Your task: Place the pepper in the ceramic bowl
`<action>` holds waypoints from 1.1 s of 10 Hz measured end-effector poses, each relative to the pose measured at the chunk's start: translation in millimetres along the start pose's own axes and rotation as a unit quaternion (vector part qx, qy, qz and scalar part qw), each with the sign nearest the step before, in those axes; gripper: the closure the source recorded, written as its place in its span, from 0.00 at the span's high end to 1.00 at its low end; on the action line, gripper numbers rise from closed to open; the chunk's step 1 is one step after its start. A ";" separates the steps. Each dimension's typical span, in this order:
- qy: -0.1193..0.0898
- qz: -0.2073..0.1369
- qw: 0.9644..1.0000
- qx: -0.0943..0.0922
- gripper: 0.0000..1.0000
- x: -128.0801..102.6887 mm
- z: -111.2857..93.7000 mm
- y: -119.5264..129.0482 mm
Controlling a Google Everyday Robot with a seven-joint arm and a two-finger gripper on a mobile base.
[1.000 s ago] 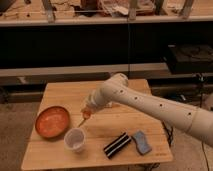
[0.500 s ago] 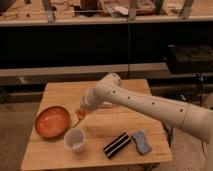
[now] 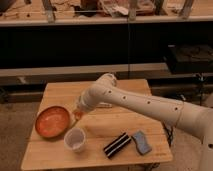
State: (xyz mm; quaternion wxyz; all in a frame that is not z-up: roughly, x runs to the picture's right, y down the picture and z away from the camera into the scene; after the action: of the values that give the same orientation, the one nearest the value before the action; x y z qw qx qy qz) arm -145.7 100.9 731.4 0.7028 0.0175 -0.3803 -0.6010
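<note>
– Wood is the biggest thing here? Start there.
– Yes. A pale wooden table [image 3: 130,90] carries everything, and its near edge runs along the bottom of the view. My arm [image 3: 145,102] is next in size. It is white and thick, comes in from the right side and crosses over the table's middle towards its left half.

– And the ceramic bowl?
– The ceramic bowl [image 3: 50,122] sits by the table's left edge, about halfway between the far and near edges. It is orange-red, wide and shallow, upright, and I see nothing inside it.

– What else stands on the table?
– A small white cup [image 3: 75,139] stands upright just beside the bowl, nearer the near edge and a little to its right. Towards the near right corner lies a black striped block [image 3: 117,145], with a blue-grey pad [image 3: 141,141] just to its right. I cannot tell whether those two touch.

– Your hand, then?
– My gripper [image 3: 79,111] is at the end of the arm, pointing down just beside the bowl's right rim and above the cup's far side. It is clenched.

– On what?
– On the pepper [image 3: 77,116]. It is the smallest thing here, a bit of orange at my fingertips. It hangs next to the bowl's right rim, outside the bowl. Whether it touches the rim I cannot tell.
</note>
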 end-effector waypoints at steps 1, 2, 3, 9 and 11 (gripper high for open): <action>-0.001 -0.002 1.000 0.001 0.00 -0.2 3.1 -3.4; -0.002 -0.005 1.000 0.001 0.00 -0.2 5.5 -5.5; -0.002 -0.006 1.000 0.001 0.00 0.5 7.5 -7.5; -0.005 -0.019 1.000 0.008 0.00 1.7 22.2 -24.2; -0.005 -0.020 1.000 0.009 0.00 2.6 24.7 -26.2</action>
State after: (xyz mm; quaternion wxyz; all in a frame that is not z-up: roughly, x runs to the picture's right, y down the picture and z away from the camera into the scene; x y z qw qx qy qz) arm -181.2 102.2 737.7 0.6881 0.0281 -0.3889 -0.6119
